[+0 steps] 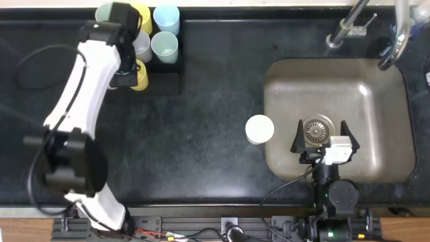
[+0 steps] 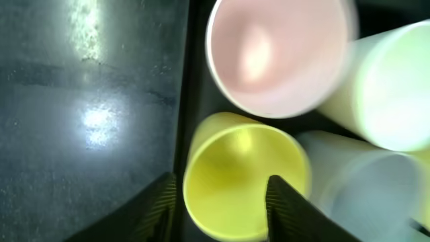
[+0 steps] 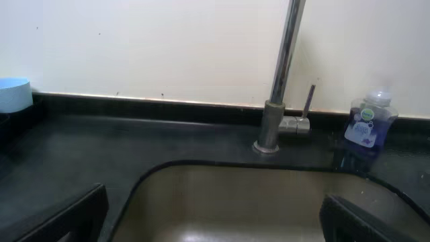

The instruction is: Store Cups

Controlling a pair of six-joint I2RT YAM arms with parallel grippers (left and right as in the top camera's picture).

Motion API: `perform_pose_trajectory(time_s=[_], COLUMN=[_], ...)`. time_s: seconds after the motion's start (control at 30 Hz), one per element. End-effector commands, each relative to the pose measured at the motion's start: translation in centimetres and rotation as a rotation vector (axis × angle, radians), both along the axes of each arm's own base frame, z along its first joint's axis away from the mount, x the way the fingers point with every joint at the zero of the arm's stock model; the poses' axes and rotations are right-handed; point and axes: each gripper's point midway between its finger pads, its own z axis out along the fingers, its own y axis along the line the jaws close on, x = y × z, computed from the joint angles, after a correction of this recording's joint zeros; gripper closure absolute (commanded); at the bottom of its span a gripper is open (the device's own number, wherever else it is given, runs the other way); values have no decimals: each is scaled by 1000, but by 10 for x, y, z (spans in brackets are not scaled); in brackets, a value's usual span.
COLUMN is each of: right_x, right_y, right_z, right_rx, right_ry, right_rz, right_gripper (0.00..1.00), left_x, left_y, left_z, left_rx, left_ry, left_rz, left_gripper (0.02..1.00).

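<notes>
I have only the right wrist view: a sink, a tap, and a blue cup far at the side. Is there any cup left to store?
Observer: Yes. One white cup sits on the counter, beside the left rim of the sink.
Operator: Where is my right hand from it?
Observer: The right hand hangs open over the sink, to the right of that cup.
Operator: And the other arm?
Observer: The left hand is over a yellow cup at the rack.
</notes>
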Motion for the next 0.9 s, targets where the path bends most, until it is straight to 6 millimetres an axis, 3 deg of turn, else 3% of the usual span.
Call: perform_pose_trajectory(time_s=[0.03, 0.23, 0.37, 0.6, 0.7, 0.8, 0.9], right_x=[0, 0, 0, 0, 0, 0, 0], right_y=[1, 1, 1, 1, 1, 1, 1], right_z=[-4, -4, -4, -4, -4, -4, -4], right_rx=[5, 5, 5, 5, 5, 5, 5], right_ry=[3, 3, 3, 3, 3, 3, 3], right_rz=[6, 6, 6, 6, 6, 6, 6], right_gripper=[3, 3, 3, 3, 3, 3, 3], left_x=[-4, 7, 11, 5, 0, -13, -32], left_y=[21, 34, 34, 16, -2, -20, -30], left_z=[53, 130, 180, 252, 283, 297, 293], left_rx=[97, 295, 432, 652, 805, 933, 1020], left_ry=[-128, -309, -413, -552, -660, -777, -880], left_rz=[-35, -282, -464, -815, -1018, -1153, -1202], left_gripper=[489, 378, 356, 358, 351, 279, 231])
